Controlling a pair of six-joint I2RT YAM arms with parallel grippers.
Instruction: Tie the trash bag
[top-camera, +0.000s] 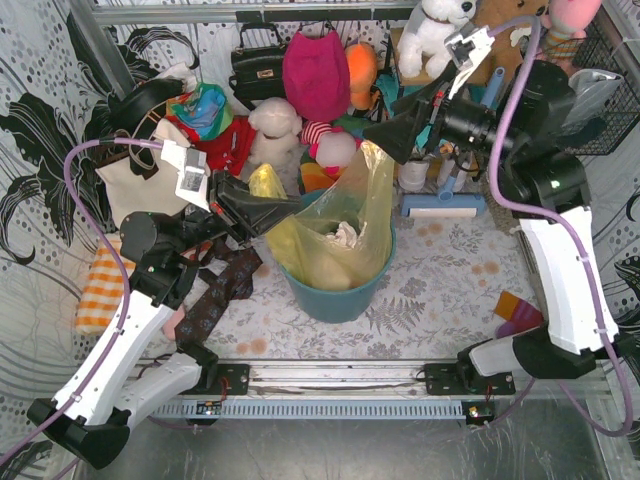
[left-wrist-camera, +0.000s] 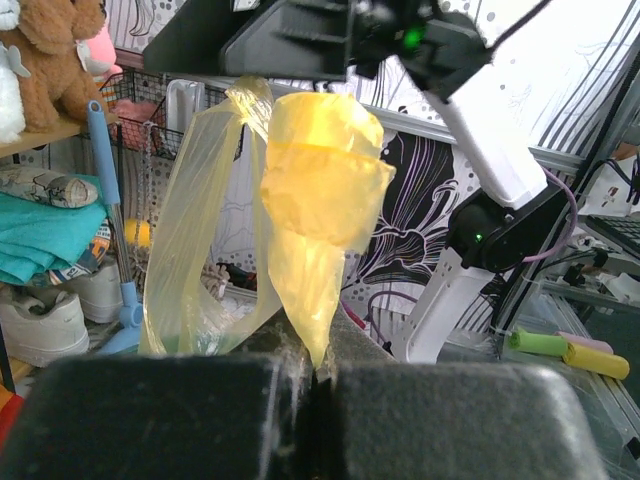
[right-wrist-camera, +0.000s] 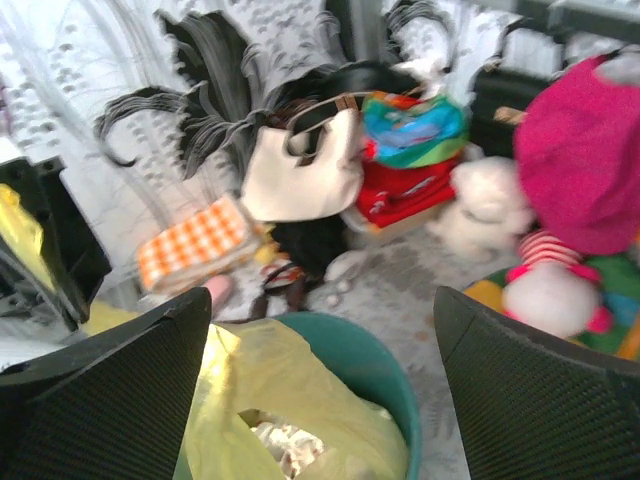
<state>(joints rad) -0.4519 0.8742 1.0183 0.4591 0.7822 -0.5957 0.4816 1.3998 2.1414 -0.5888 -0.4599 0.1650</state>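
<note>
The yellow trash bag (top-camera: 335, 235) sits in the teal bin (top-camera: 335, 295), with crumpled white paper showing inside. My left gripper (top-camera: 285, 212) is at the bag's left rim and is shut on one pulled-up yellow strip (left-wrist-camera: 318, 215); the jaws (left-wrist-camera: 318, 375) pinch its lower tip. The bag's other handle (left-wrist-camera: 195, 230) rises to the underside of my right gripper (top-camera: 385, 140). In the right wrist view that gripper (right-wrist-camera: 322, 300) is wide open above the bag (right-wrist-camera: 290, 400), with nothing between its fingers (right-wrist-camera: 110, 390).
A cream tote (top-camera: 135, 185), an orange checked cloth (top-camera: 100, 290) and a dark patterned cloth (top-camera: 225, 285) lie left of the bin. Plush toys and a pink bag (top-camera: 315, 70) crowd the back. A white roller (top-camera: 440, 208) lies behind the bin, to its right.
</note>
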